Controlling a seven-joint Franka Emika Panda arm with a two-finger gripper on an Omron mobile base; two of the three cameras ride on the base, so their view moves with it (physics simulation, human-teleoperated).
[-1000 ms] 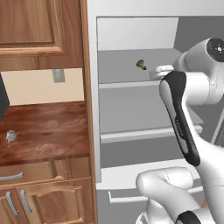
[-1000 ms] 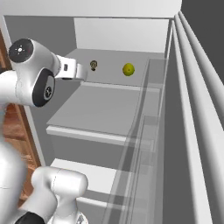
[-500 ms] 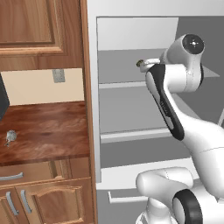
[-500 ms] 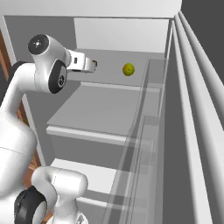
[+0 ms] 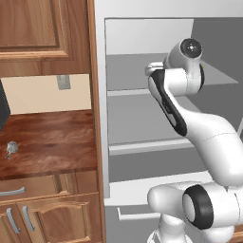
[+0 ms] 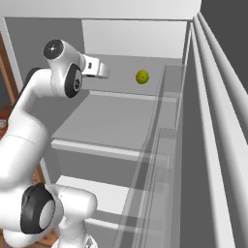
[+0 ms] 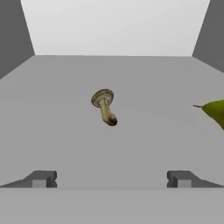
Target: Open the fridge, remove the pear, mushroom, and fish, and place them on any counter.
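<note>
Reaching into the open fridge (image 5: pixel 142 33), the white arm holds its pincer (image 7: pixel 111 178) at the level of the upper shelf (image 7: pixel 61 144), jaws spread wide and gripping nothing. In the hand view the two dark fingertips (image 7: pixel 41 178) stand far apart at the bottom, with bare grey shelf between them. The mushroom (image 7: pixel 104 106) lies on that shelf ahead of the pincer, roughly centred between the fingertips but well apart from them; its pale brown cap points toward the back wall and its stem, ending in a dark tip, points toward the camera. The pear (image 7: pixel 214 111) lies on the same shelf to the right of the mushroom in the hand view, cut off by the picture's edge, with its thin stalk pointing toward the mushroom. The two do not touch.

From the right base view the pear (image 6: pixel 142 76) shows as a small yellow-green ball on the upper shelf, near the clear door bins on the right, while the pincer (image 6: pixel 99 70) juts out from the wrist to its left, apart from it. The left base view shows the arm's wrist in front of the upper shelf, hiding what lies behind it.

To the left of the fridge, the dark reddish-brown bench (image 5: pixel 52 142) carries the fish (image 5: pixel 11 149), a small silvery-grey shape near the left edge of the left base view.
</note>
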